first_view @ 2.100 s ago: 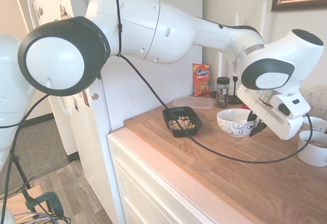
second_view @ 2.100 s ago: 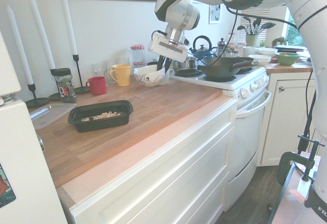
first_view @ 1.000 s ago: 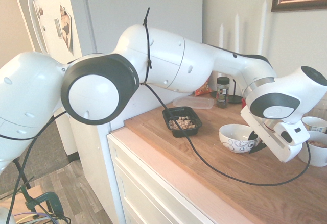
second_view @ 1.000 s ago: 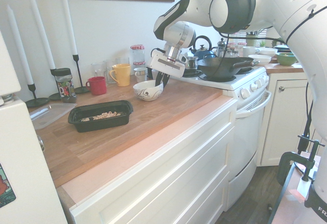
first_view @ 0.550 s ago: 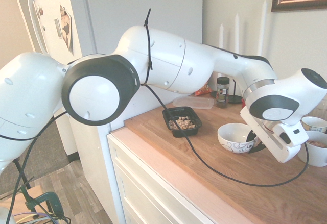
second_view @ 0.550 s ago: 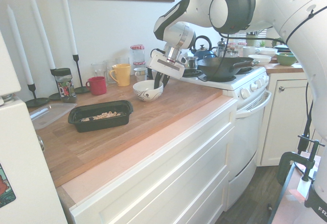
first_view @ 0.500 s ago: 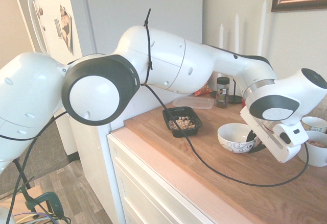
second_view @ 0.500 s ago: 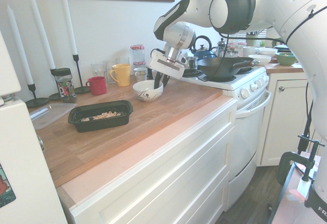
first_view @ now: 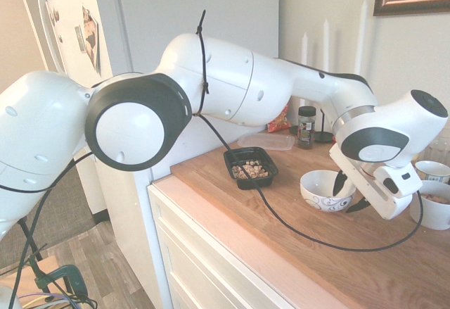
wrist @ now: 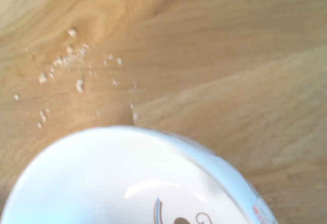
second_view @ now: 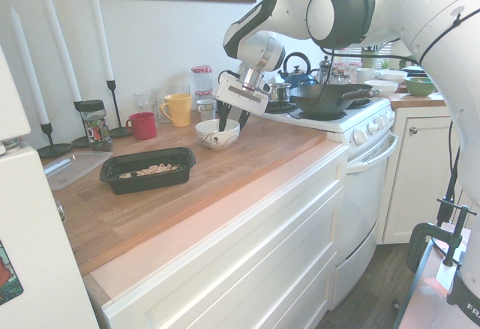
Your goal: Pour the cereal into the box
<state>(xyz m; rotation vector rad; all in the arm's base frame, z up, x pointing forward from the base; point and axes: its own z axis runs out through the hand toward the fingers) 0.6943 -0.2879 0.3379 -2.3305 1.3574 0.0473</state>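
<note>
The box (first_view: 227, 158) is a shallow black tray on the wooden counter, and the cereal (first_view: 250, 171) lies inside it as tan flakes. From the other side the box (second_view: 150, 182) sits left of centre with the cereal (second_view: 152, 169) in it. A white swirl-patterned bowl (first_view: 320, 189) stands upright on the counter to the right. My gripper (first_view: 349, 193) is open at the bowl's rim, one finger on each side of the rim wall. In the second exterior view the gripper (second_view: 233, 119) hangs just over the bowl (second_view: 216, 136). The wrist view shows the bowl (wrist: 127, 183) and crumbs (wrist: 66, 63).
A clear flat container (first_view: 266, 141), a spice jar (first_view: 306, 126) and an orange snack bag (first_view: 281, 120) stand behind the box. White cups (first_view: 430, 209) are right of the bowl. Red mug (second_view: 142, 125), yellow mug (second_view: 178, 109), candles and a stove with a wok (second_view: 326, 100) line the back.
The bowl came down onto the counter. The fingers, shut on its rim a second ago, have spread apart, and the hand has come down.
</note>
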